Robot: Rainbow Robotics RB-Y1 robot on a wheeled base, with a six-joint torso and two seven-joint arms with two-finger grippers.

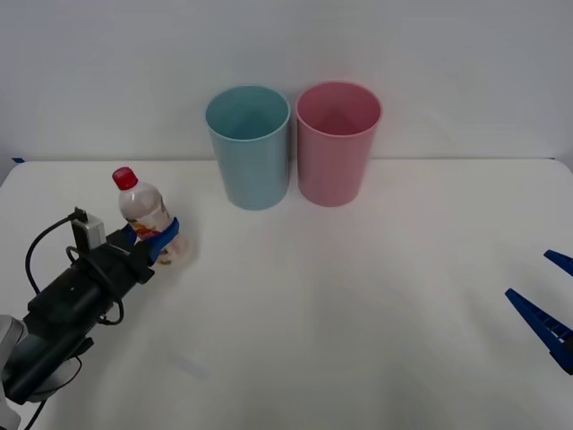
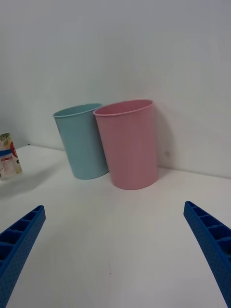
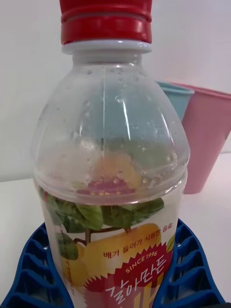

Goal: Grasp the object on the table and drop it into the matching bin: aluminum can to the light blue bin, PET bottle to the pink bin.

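Observation:
The PET bottle (image 1: 143, 206), clear with a red cap and an orange-yellow label, is held slightly tilted above the left of the white table (image 1: 358, 296). My left gripper (image 1: 159, 240) is shut on its lower body. In the left wrist view the bottle (image 3: 110, 168) sits close up, with a blue finger pressed against each side of the label. The light blue bin (image 1: 251, 148) and the pink bin (image 1: 338, 143) stand side by side at the back centre, the pink one on the right. My right gripper (image 1: 551, 300) hangs open at the table's right edge, holding nothing.
In the right wrist view the pink bin (image 2: 129, 144) and light blue bin (image 2: 79, 142) stand against a white wall, with the bottle (image 2: 9, 161) far off to the side. Bare tabletop lies between the bottle and the bins.

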